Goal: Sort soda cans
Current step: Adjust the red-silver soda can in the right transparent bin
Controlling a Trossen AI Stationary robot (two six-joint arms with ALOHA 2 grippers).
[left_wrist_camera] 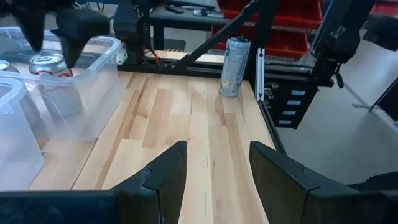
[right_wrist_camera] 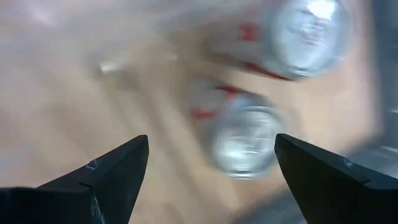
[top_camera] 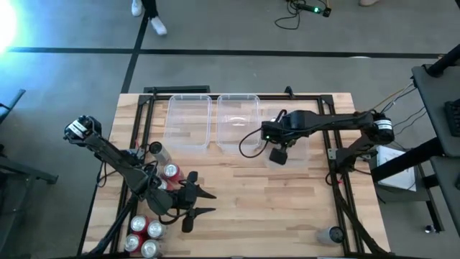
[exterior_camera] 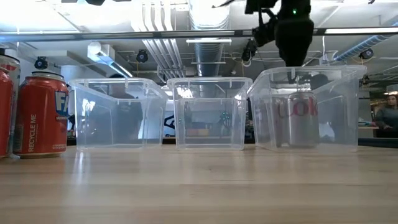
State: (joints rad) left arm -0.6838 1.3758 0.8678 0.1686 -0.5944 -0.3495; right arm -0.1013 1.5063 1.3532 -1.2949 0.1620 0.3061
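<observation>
Several red soda cans (top_camera: 146, 234) stand on their bases at the table's near left, with another red can (top_camera: 171, 171) beside my left arm; two of them show in the low view (exterior_camera: 40, 113). My left gripper (top_camera: 208, 203) is partly open and empty high over the table, just right of these cans; its fingers also show in the left wrist view (left_wrist_camera: 217, 168). My right gripper (top_camera: 279, 154) is open and empty above the right clear bin (exterior_camera: 308, 109). Two silver cans (right_wrist_camera: 245, 140) (right_wrist_camera: 314, 34) stand upright inside that bin, below the open fingers.
Three clear bins stand in a row at the table's far side: the left bin (top_camera: 188, 121), the middle bin (top_camera: 237, 121) and the right one under my right arm. A tall pale can (top_camera: 334, 234) stands near the table's near right corner. A dark can (top_camera: 156, 150) stands by the left arm.
</observation>
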